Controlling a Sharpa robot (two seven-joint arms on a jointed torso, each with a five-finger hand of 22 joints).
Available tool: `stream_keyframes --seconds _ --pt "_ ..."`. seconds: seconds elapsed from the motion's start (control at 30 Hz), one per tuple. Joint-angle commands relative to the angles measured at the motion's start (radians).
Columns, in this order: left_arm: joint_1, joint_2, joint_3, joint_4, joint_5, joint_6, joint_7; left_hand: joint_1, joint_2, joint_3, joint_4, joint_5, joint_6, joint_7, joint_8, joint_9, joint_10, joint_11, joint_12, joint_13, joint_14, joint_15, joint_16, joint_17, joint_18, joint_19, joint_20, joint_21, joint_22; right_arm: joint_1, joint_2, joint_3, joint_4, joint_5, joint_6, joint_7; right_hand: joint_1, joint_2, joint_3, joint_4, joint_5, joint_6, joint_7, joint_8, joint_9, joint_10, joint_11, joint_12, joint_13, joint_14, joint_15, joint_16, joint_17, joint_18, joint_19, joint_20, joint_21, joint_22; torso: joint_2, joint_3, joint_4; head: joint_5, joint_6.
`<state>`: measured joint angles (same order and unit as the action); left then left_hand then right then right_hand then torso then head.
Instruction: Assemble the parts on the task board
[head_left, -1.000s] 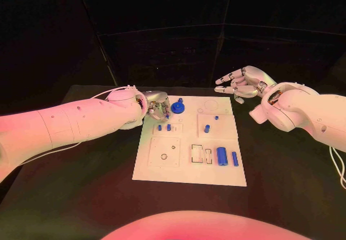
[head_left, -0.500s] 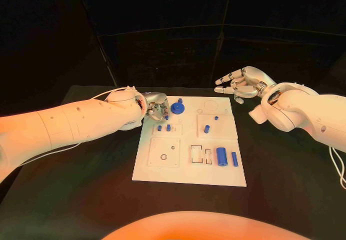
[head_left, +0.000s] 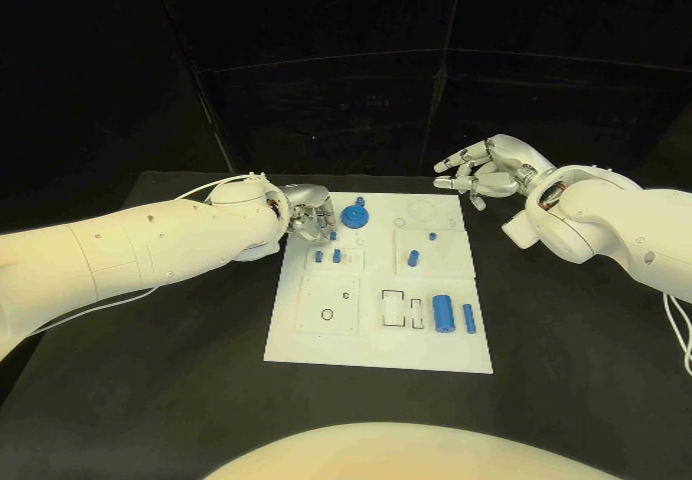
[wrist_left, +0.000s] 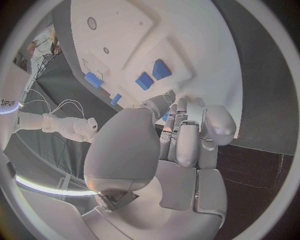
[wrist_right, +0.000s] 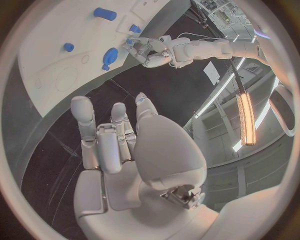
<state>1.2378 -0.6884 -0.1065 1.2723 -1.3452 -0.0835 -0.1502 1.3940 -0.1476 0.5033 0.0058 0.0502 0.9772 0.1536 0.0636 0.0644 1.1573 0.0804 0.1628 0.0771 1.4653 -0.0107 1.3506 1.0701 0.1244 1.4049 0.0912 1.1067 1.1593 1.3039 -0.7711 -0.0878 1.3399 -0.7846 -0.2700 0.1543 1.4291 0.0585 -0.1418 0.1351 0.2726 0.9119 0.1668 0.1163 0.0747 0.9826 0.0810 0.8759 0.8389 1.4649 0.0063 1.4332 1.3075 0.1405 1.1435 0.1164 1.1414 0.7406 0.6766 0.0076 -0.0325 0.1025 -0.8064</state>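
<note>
The left hand is working at the task board's far left corner with its fingers curled tightly together; a sliver of blue is peeking between them in the left wrist view, but I cannot tell whether it is gripping a part. The blue knobbed disc is standing just beside it. To do this step well, the fingers should be lowering any part squarely over its seat, pressing gently and releasing only once it is sitting flush. The right hand is hovering off the far right corner, fingers apart and holding nothing. The recessed seats are holding two small pegs; another peg and a larger cylinder near the right edge are lying beside empty outlined seats
</note>
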Motion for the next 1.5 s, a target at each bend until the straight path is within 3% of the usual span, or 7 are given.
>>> stream_keyframes --seconds 0.03,0.3,0.57,0.67,0.83,1.07,1.5 --pt "0.001 -0.019 0.001 0.01 0.003 -0.006 -0.019 -0.007 -0.005 0.005 0.004 0.002 -0.003 -0.003 0.0 0.0 -0.012 -0.001 -0.008 -0.002 0.014 0.004 -0.003 -0.003 -0.019 0.002 0.002 0.0 -0.002 0.002 -0.006 0.001 0.002 -0.135 0.036 -0.05 0.052 0.006 0.023 -0.026 -0.023 0.025 -0.006 0.015 0.002 -0.01 -0.008 -0.094 -0.08 0.041 -0.011 -0.022 0.003 0.011 0.007 -0.014 -0.006 -0.002 -0.001 -0.0005 -0.0005 -0.003 0.002" --pt "0.004 -0.074 0.004 0.028 0.099 -0.061 0.029 -0.009 -0.003 0.012 0.007 0.002 0.016 -0.009 0.011 0.005 -0.023 0.0 -0.023 -0.004 0.014 0.005 -0.003 -0.006 -0.018 0.001 0.003 -0.004 -0.004 -0.001 -0.017 0.0 0.009 -0.429 0.056 -0.139 0.135 -0.013 0.103 -0.065 -0.064 0.077 -0.009 0.018 -0.005 0.04 -0.008 -0.416 -0.362 0.045 -0.012 -0.045 -0.02 0.006 0.036 -0.019 0.007 0.024 -0.001 0.0008 0.0018 -0.015 0.018" --pt "0.005 -0.134 0.004 0.056 0.434 -0.217 0.286 -0.017 0.011 -0.001 0.015 0.002 0.083 -0.003 0.044 0.015 0.015 0.0 -0.014 0.005 0.011 0.006 -0.005 -0.013 -0.007 -0.018 0.004 -0.055 -0.044 -0.021 -0.013 0.0 0.028 -0.683 0.034 -0.197 0.127 -0.05 0.153 -0.068 -0.08 0.099 -0.008 -0.003 -0.008 0.065 0.001 -0.559 -0.503 0.047 -0.007 -0.051 -0.032 -0.001 0.05 -0.013 0.029 0.055 0.0 0.0038 -0.0061 -0.042 0.04" --pt "0.004 -0.155 0.003 0.084 0.553 -0.235 0.363 -0.021 0.01 -0.007 0.018 0.001 0.085 0.002 0.043 0.013 0.015 0.004 -0.017 0.005 -0.002 0.009 -0.024 -0.051 0.0 -0.038 0.006 -0.097 -0.078 -0.028 -0.01 0.0 0.037 -0.735 0.029 -0.21 0.119 -0.061 0.159 -0.065 -0.082 0.092 -0.002 -0.011 -0.009 0.059 0.007 -0.581 -0.525 0.047 -0.002 -0.051 -0.032 -0.001 0.05 -0.009 0.03 0.056 0.0 0.0018 -0.0027 -0.05 0.045" --pt "0.003 -0.187 0.002 0.141 0.813 -0.232 0.509 -0.013 0.018 -0.019 0.015 0.001 0.076 0.005 0.033 0.006 0.014 0.007 -0.018 0.007 -0.077 0.013 -0.119 -0.218 0.034 -0.13 0.012 -0.281 -0.221 -0.038 0.001 0.0 0.04 -0.783 0.042 -0.225 0.108 -0.081 0.172 -0.062 -0.084 0.072 0.007 -0.032 -0.01 0.039 0.02 -0.623 -0.571 0.046 0.009 -0.052 -0.035 -0.001 0.047 0.0 0.031 0.056 -0.001 0.0021 -0.0022 -0.058 0.043" --pt "0.001 -0.216 0.0 0.194 1.066 -0.2 0.602 -0.01 0.025 -0.031 0.014 0.001 0.072 0.007 0.028 0.004 0.013 0.009 -0.015 0.009 -0.12 0.016 -0.165 -0.297 0.05 -0.182 0.015 -0.378 -0.294 -0.053 0.02 -0.001 0.033 -0.791 0.062 -0.226 0.102 -0.092 0.187 -0.062 -0.084 0.069 0.012 -0.042 -0.008 0.042 0.026 -0.642 -0.602 0.046 0.014 -0.05 -0.034 0.0 0.046 0.006 0.032 0.056 -0.002 0.0005 -0.0038 -0.061 0.043" --pt "0.001 -0.22 -0.002 0.215 1.199 -0.163 0.619 -0.025 0.025 -0.062 0.022 0.001 0.063 0.019 0.024 0.003 0.01 0.016 -0.005 0.013 -0.152 0.023 -0.195 -0.348 0.057 -0.214 0.021 -0.442 -0.34 -0.082 0.056 -0.001 0.01 -0.792 0.091 -0.229 0.102 -0.091 0.215 -0.065 -0.079 0.075 0.012 -0.045 -0.007 0.057 0.026 -0.653 -0.631 0.047 0.014 -0.045 -0.03 0.0 0.046 0.007 0.035 0.059 0.0 -0.0007 -0.0037 -0.064 0.047"
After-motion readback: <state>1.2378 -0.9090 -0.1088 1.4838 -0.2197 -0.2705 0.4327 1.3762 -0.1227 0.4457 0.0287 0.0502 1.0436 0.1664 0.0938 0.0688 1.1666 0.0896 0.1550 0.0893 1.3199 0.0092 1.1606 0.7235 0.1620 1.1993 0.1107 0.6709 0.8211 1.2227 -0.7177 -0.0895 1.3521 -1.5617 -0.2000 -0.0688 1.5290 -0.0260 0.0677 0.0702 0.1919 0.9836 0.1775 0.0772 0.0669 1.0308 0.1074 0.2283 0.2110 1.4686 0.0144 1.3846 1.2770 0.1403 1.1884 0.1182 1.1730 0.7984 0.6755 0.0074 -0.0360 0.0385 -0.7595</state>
